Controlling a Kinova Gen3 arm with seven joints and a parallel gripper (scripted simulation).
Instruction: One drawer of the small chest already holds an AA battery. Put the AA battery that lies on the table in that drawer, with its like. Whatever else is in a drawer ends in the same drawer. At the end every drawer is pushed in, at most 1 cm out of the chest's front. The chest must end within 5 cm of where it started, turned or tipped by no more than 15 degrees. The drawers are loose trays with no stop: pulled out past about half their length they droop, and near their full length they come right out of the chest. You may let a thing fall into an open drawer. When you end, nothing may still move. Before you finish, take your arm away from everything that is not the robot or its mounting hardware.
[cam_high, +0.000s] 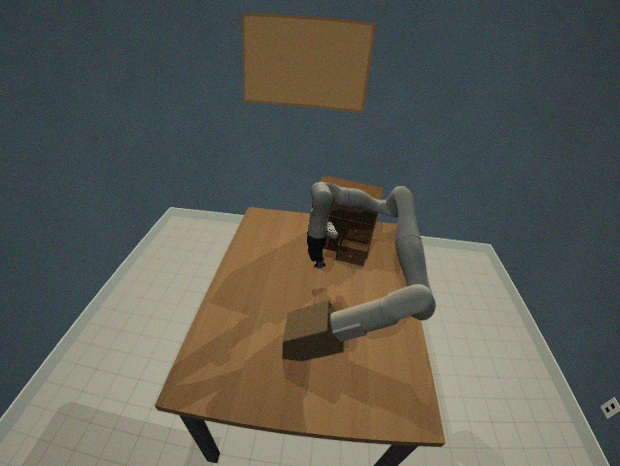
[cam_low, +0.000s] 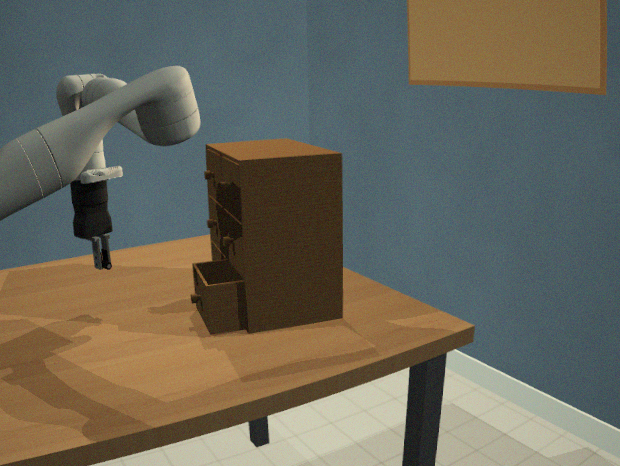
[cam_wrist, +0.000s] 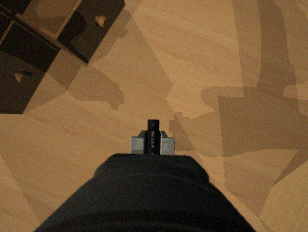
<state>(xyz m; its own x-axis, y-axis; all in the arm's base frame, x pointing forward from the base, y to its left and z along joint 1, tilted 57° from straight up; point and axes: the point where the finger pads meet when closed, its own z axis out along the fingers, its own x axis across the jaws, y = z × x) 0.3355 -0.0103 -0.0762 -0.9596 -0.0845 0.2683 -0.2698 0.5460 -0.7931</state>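
gripper (cam_low: 102, 264) clamped on AA battery (cam_wrist: 152, 134) | label probably unreadable | chest (cam_low: 290, 235) bottom drawer (cam_low: 219, 299) open

One table (cam_low: 300, 360) — wooden top, dark legs; two legs show in the exterior view, two in the top view.

One small chest (cam_low: 290, 230). Drawer count is unclear: its front shows knobs in two columns, four knobs (cam_low: 207, 174) plain on the shut fronts, plus one on the open tray. One drawer (cam_low: 218, 295) stands pulled out, at the bottom.

One arm (cam_high: 410, 240), on one brown box base (cam_high: 300, 333). One gripper (cam_low: 102, 255), two fingers, clamped on one dark AA battery (cam_wrist: 152, 135).

One tan board (cam_high: 308, 61) on the wall. One wall socket (cam_high: 609, 407).
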